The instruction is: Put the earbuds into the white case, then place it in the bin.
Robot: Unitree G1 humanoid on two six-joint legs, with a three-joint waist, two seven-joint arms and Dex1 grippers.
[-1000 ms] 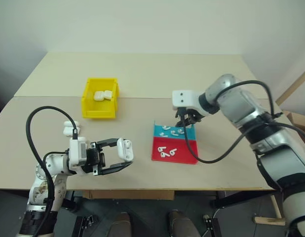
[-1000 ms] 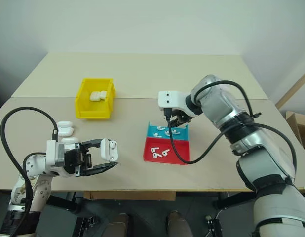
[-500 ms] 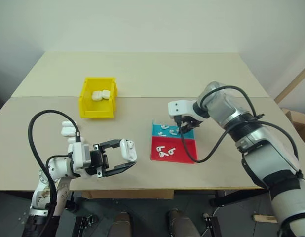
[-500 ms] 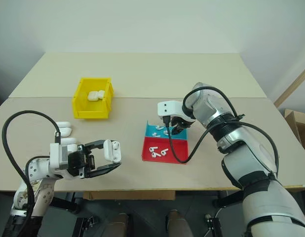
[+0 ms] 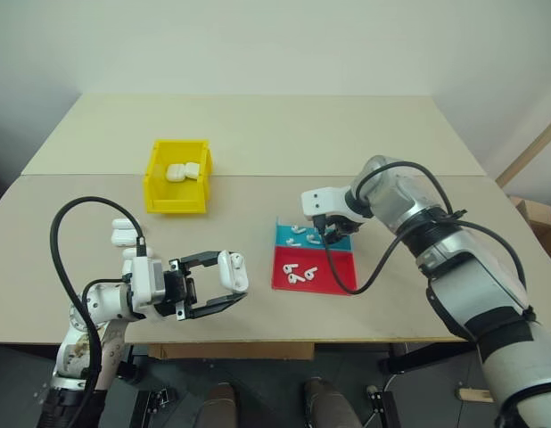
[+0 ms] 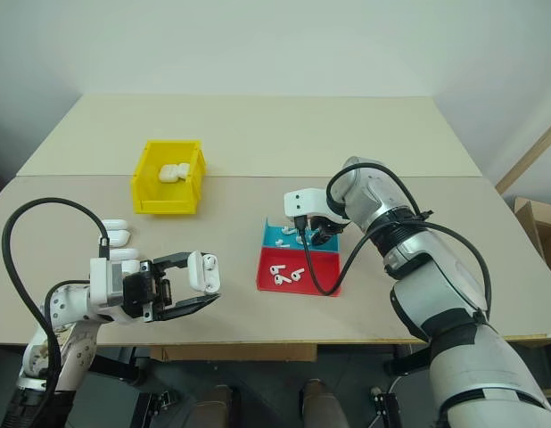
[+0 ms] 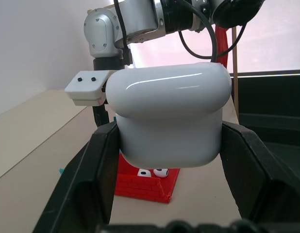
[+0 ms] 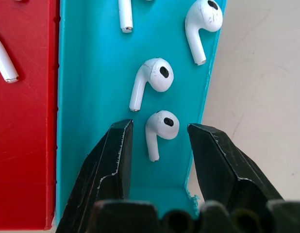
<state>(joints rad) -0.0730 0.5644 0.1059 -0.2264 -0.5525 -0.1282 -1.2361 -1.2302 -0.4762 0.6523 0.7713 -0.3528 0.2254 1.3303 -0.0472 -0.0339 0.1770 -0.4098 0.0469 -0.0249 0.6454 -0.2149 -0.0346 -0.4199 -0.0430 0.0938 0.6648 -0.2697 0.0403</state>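
Observation:
My left gripper [image 5: 231,278] is shut on a white case [image 5: 229,270], held sideways above the table's front left; the case [image 7: 169,116] sits wedged between both black fingers, lid open. My right gripper [image 8: 159,133] is open and points down into the blue tray [image 8: 91,73]. Its fingers [image 8: 113,155] straddle one earbud [image 8: 159,127] without touching it. Several more earbuds [image 8: 151,80] lie beside it in that tray. The yellow bin [image 5: 177,203] stands at the back left with white cases [image 5: 185,171] inside.
A red tray [image 5: 322,275] with a few earbuds [image 5: 298,275] adjoins the blue tray on the near side. Spare white cases [image 5: 124,234] lie on the table just behind my left arm. A seam runs across the tabletop behind the trays.
My right gripper has sunk lower into the blue tray, down around an earbud. The left gripper and its case have stayed put. The camera view shifted slightly.

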